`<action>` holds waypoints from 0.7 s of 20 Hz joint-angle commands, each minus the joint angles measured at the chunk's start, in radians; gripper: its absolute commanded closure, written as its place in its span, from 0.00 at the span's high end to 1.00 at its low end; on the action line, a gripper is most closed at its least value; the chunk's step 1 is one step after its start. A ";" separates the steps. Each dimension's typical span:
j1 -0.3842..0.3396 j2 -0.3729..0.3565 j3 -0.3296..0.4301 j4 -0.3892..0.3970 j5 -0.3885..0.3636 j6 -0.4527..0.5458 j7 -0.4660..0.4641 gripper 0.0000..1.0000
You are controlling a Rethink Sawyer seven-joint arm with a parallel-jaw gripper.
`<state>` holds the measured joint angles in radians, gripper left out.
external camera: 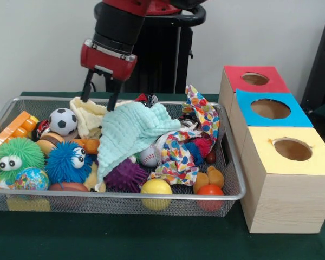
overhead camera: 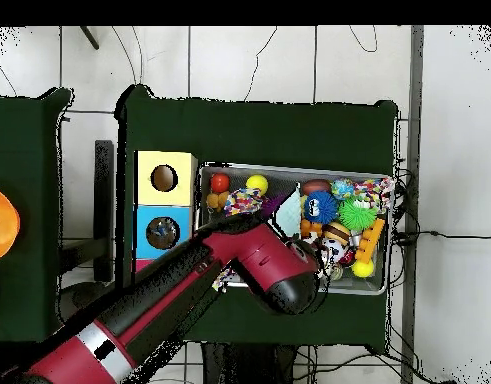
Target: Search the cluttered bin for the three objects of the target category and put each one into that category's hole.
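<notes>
The wire mesh bin [external camera: 124,195] sits on the green table, filled with toys and cloths; it also shows in the overhead view [overhead camera: 289,169]. No crushed clear bottle with a blue label shows in either view. My gripper [external camera: 100,96] is open and empty. It hangs over the bin's back left part, between a pale yellow cloth [external camera: 88,116] and a mint green cloth [external camera: 132,130]. One fingertip [external camera: 113,103] is at the mint cloth's top edge. In the overhead view my arm [overhead camera: 259,265] hides the gripper and part of the bin.
Three wooden boxes with round holes stand right of the bin: red top [external camera: 255,78], blue top [external camera: 270,109], yellow top [external camera: 292,149]. The bin holds a soccer ball [external camera: 63,121], fuzzy green [external camera: 17,157] and blue [external camera: 67,161] toys, a spotted cloth [external camera: 203,116] and a yellow ball [external camera: 156,189].
</notes>
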<state>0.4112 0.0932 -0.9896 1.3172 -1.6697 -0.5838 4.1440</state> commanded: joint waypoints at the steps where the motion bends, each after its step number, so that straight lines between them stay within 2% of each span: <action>1: -0.081 0.004 0.185 -0.119 0.045 0.064 -0.220 1.00; 4: -0.105 -0.031 0.223 -0.110 0.064 0.081 -0.290 1.00; 8: -0.122 -0.057 0.252 -0.103 0.065 0.088 -0.336 1.00; 14: -0.156 -0.103 0.314 -0.096 0.080 0.124 -0.485 1.00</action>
<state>0.2931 0.0223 -0.8914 1.3172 -1.6629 -0.5412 4.0067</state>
